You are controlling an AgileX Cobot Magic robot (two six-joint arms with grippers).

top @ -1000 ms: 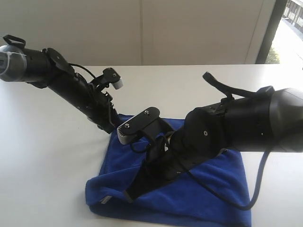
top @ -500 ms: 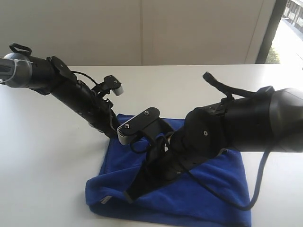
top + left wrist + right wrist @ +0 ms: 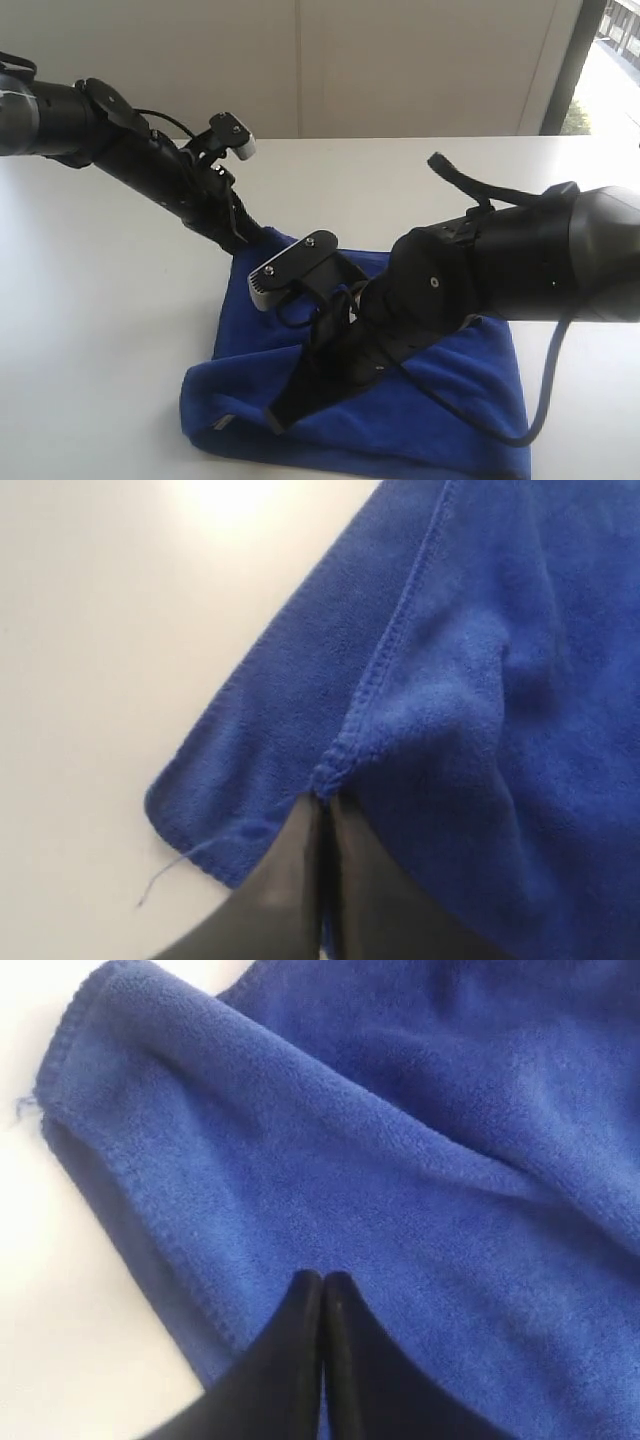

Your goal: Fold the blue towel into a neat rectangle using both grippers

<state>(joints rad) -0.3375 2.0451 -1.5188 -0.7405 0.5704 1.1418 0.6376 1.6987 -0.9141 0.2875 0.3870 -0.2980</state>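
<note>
1. The blue towel [image 3: 250, 330] lies on a white table [image 3: 100, 300], towards the near edge in the exterior view. It is rumpled, not flat, and its near left part is doubled over into a thick fold.
2. The left gripper [image 3: 243, 238] reaches in to the towel's far left corner. In the left wrist view its fingers [image 3: 290, 880] are pressed together on the stitched hem of the towel [image 3: 480, 680], and the cloth rises to them from the table [image 3: 100, 630].
3. A loose thread [image 3: 160, 875] trails from the rounded corner just beside this grip.
4. The right gripper [image 3: 275, 415] points down at the near left fold. Its jaws are fully together [image 3: 322, 1278], with the tips a little above the towel [image 3: 420, 1160]. They pinch no layer.
5. A hemmed corner with a frayed thread end [image 3: 22, 1108] lies near this gripper, on the bare table [image 3: 60, 1310].
</note>
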